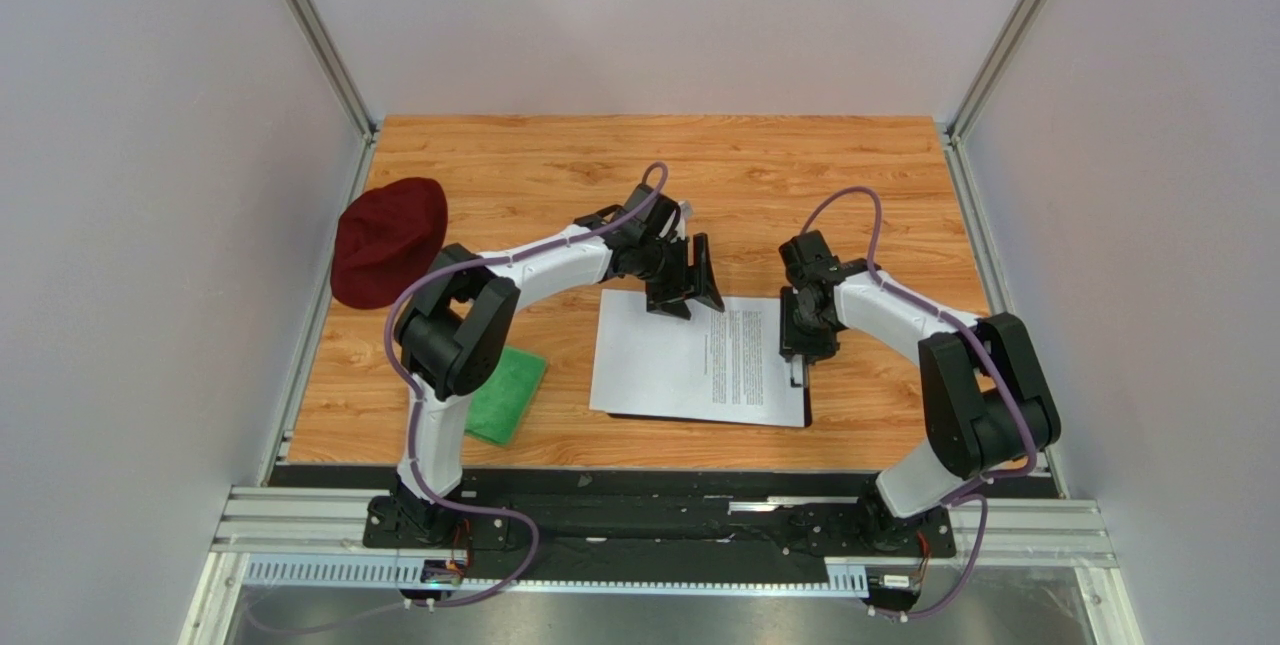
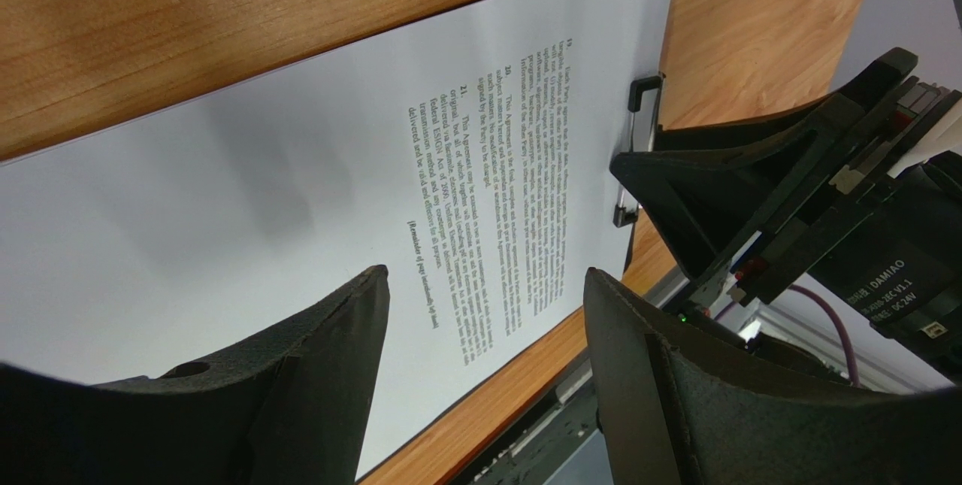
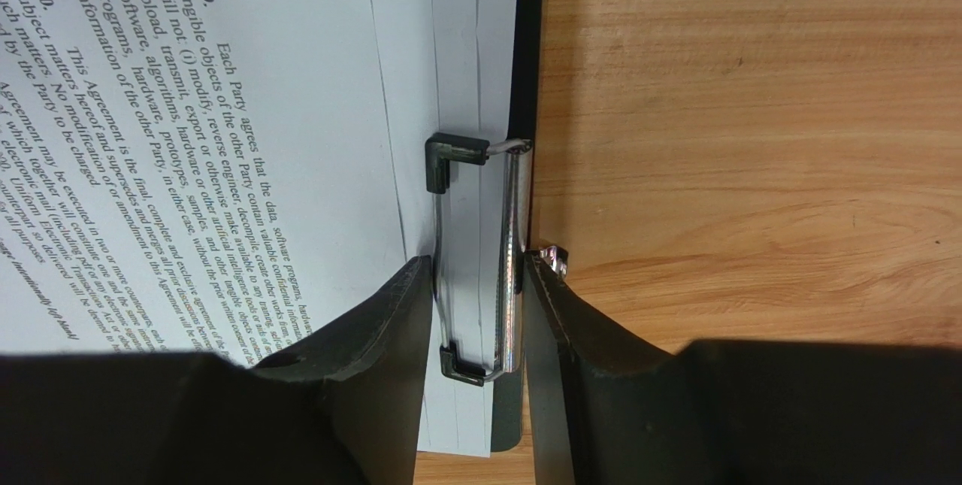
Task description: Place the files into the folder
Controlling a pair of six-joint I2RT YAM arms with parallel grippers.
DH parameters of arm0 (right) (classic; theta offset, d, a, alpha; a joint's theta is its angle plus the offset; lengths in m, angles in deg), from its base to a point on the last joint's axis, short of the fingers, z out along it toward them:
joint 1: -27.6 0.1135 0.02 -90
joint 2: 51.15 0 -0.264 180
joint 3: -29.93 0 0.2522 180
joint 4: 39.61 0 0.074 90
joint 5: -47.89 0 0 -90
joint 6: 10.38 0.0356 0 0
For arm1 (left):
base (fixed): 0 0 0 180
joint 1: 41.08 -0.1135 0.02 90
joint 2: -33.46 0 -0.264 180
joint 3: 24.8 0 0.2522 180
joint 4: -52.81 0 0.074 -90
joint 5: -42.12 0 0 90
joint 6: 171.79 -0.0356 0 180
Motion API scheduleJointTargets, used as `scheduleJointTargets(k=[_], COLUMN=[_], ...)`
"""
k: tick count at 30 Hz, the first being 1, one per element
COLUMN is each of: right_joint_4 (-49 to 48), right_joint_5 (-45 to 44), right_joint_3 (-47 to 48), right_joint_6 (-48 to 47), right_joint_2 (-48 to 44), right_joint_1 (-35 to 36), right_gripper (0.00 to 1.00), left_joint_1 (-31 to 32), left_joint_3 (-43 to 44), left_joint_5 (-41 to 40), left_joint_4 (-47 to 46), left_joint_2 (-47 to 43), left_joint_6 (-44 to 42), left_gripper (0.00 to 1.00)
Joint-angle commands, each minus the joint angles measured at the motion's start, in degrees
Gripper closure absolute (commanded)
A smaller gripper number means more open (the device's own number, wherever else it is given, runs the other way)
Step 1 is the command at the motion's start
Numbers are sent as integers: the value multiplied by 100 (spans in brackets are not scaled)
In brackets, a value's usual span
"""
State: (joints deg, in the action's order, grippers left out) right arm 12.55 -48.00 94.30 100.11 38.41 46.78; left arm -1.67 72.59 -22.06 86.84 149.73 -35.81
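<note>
Currently, files (image 1: 684, 357): laid flat on the folder (image 1: 807, 408), print upward, in the middle of the desk (image 1: 496, 165).
Clip (image 3: 514, 226): fixed at the folder's right edge, over the sheets' margin.
Right hand (image 3: 474, 276): narrowed about the clip, one finger on each side; a firm grip cannot be told.
Left hand (image 2: 486, 282): held half wide above the folder's far edge, nothing between its fingers.
Hat (image 1: 388, 240): well left of the folder.
Cloth (image 1: 508, 393): near the folder's left edge.

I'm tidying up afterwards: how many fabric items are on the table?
2. A dark red hat at the left edge of the table; a green cloth nearer the front, partly hidden by the left arm. Others could hide under the arms.
</note>
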Motion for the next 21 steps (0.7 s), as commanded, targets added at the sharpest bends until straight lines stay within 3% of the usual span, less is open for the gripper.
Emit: scheduleJointTargets(k=[1,3,10,14,21], right_joint_4=[-95,-95,-191,-306,-376], right_joint_5=[-395,-465,-352,-193,-70], right_joint_3=[195,169,90,54,133], right_joint_6=[16,130,262,271,210], right_joint_2=[210,272,545,536,501], right_joint_1=[156,191,270,262,262], right_gripper=[66,71,67,86,94], left_joint_1=[48,48,57,48,-127], left_joint_3=[-128,-163,-111,100,-284], left_joint_5=[-60,-121,-147,-402,-1184], left_joint_4=[-173,-190,-68,450,1662], left_joint_2=[89,115,2,-420,-1466], left_joint_6=[-27,-19,-80,-387,-1204], left_gripper=[28,28,28,26,12])
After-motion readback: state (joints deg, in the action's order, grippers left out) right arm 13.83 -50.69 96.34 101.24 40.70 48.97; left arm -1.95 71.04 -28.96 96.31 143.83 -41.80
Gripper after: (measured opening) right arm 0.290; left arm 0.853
